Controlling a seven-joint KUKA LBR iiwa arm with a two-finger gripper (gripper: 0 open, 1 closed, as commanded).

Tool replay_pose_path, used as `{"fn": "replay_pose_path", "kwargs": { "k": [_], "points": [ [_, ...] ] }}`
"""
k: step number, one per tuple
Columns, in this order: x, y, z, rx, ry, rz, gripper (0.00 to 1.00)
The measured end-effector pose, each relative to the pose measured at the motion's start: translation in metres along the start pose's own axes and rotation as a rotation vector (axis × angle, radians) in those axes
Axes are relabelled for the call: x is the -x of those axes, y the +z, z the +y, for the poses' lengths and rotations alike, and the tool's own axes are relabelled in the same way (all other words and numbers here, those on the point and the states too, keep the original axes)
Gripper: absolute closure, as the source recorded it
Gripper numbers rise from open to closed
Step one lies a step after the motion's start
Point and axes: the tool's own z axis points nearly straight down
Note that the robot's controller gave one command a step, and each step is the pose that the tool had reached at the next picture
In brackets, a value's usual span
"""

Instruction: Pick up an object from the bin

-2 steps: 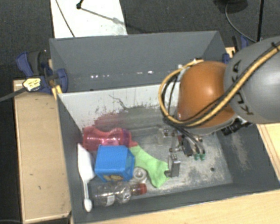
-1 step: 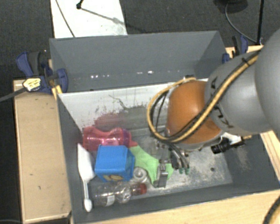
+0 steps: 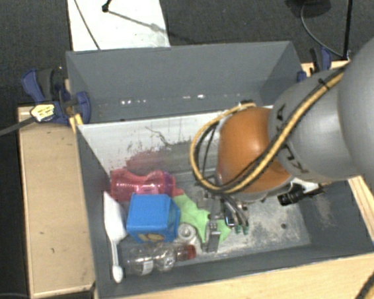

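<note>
Toward the lower edge of the bin (image 3: 166,81), the gripper (image 3: 221,231) hangs low just beside a green piece (image 3: 192,212), right of a blue block (image 3: 152,215); how wide it stands cannot be told.

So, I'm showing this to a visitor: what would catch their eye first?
The arm's orange wrist cover looms over the middle of the bin, with the gripper low beside a green thing. Left of it, a bright blue block sits in front of a pink thing.
</note>
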Motion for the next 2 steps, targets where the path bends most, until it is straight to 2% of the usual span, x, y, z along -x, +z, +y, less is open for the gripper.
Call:
{"fn": "replay_pose_path", "kwargs": {
  "k": [1,2],
  "points": [
    [-0.009,-0.008,-0.013,0.001,0.087,-0.001,0.00],
    [-0.012,0.035,-0.023,0.001,0.239,-0.002,0.00]
  ]
}}
